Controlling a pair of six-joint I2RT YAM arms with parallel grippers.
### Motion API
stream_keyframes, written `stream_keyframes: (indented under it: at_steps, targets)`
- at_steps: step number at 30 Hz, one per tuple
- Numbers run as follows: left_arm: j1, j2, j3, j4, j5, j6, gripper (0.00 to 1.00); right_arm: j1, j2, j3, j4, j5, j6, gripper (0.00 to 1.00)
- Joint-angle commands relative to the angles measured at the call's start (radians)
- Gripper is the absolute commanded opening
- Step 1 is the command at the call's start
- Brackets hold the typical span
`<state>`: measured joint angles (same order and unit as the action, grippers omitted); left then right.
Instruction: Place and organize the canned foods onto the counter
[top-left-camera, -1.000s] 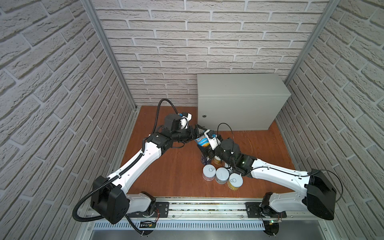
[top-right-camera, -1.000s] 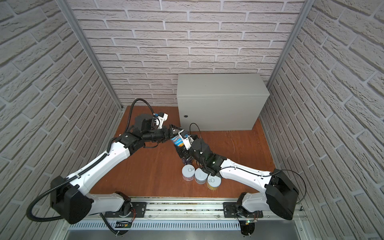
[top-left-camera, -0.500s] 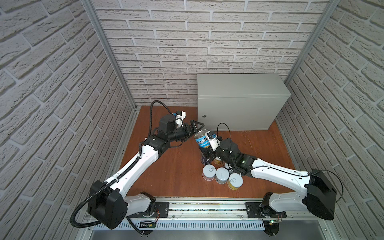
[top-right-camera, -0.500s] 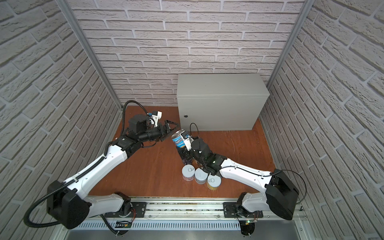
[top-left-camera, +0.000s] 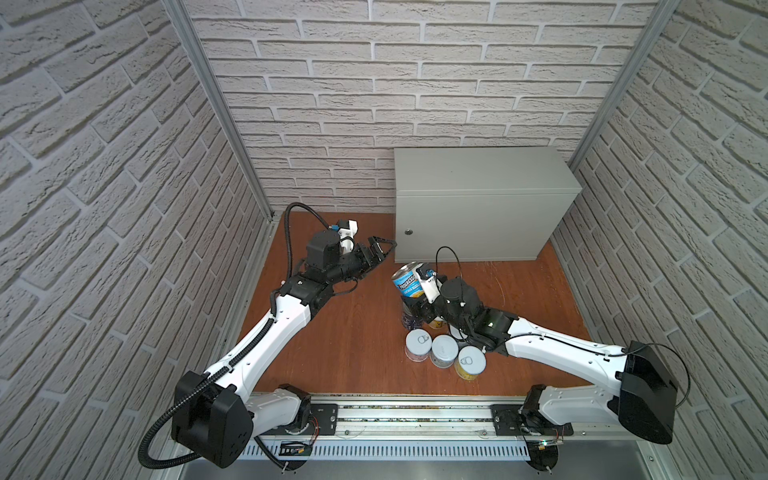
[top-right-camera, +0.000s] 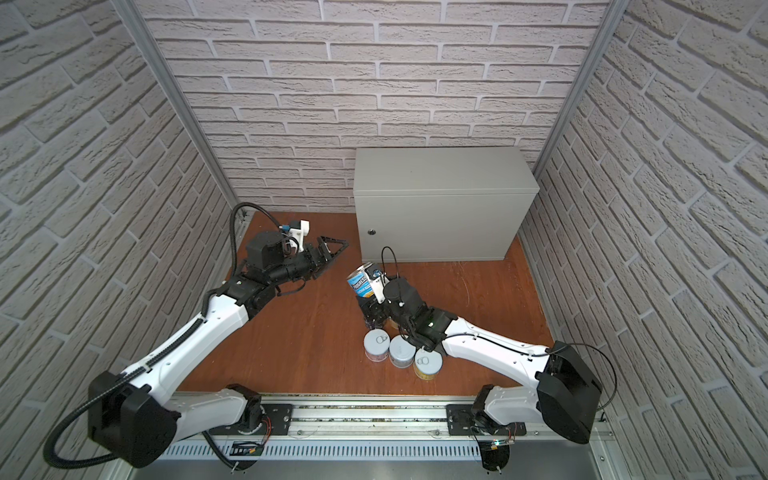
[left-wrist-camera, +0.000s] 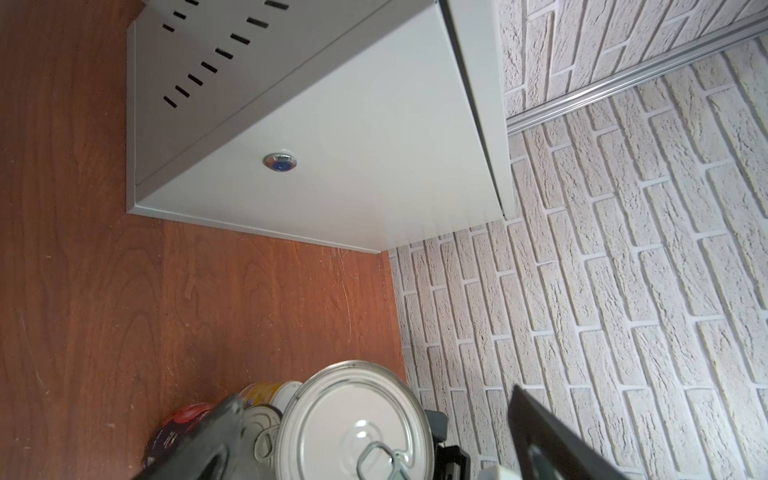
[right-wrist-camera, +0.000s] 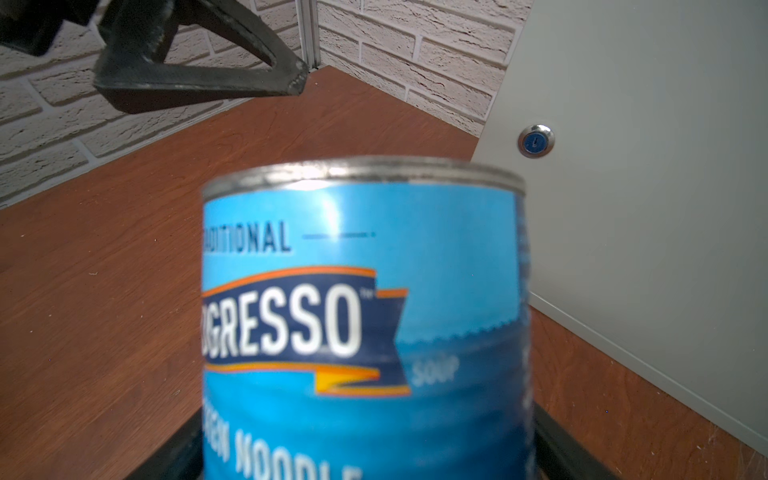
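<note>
While your right claw (top-left-camera: 417, 302) grips the blue Progresso soup can (top-left-camera: 409, 281) aloft near the counter's (top-left-camera: 478, 174) front left corner and your left claw (top-left-camera: 380, 250) gapes empty, the other cans (top-left-camera: 444, 351) sit on the floor (top-left-camera: 353, 332).

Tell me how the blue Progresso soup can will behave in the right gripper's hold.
The Progresso soup can is probably rigid: metal rim, ribbed wall. Its glossy label could let it pivot in the right gripper; it sits tilted in both top views. Tall and seemingly unopened, it is likely heavy and tippy.
</note>
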<state>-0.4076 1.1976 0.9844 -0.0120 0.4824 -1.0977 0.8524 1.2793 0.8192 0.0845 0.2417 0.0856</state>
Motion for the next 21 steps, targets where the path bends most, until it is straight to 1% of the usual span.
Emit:
stream_keyframes:
  at_steps: [1,5,10,14,18,21]
  targets:
    - [0.011,-0.029,-0.018,0.031,-0.023,0.032,0.98,-0.007,-0.073,0.056,0.172,0.042,0.034,0.76]
    - [0.019,-0.047,-0.02,-0.003,-0.049,0.077,0.98,-0.013,-0.089,0.057,0.167,0.04,0.049,0.76]
    - [0.02,-0.081,-0.029,-0.07,-0.141,0.174,0.98,-0.02,-0.122,0.086,0.124,0.041,0.055,0.76]
    - [0.02,-0.117,-0.074,-0.075,-0.223,0.221,0.98,-0.031,-0.133,0.14,0.062,0.08,0.059,0.76]
    - [0.019,-0.147,-0.112,-0.085,-0.273,0.268,0.98,-0.053,-0.135,0.2,0.037,0.105,0.007,0.77]
    - [0.019,-0.163,-0.122,-0.108,-0.274,0.303,0.98,-0.091,-0.136,0.253,0.025,0.118,-0.013,0.77]
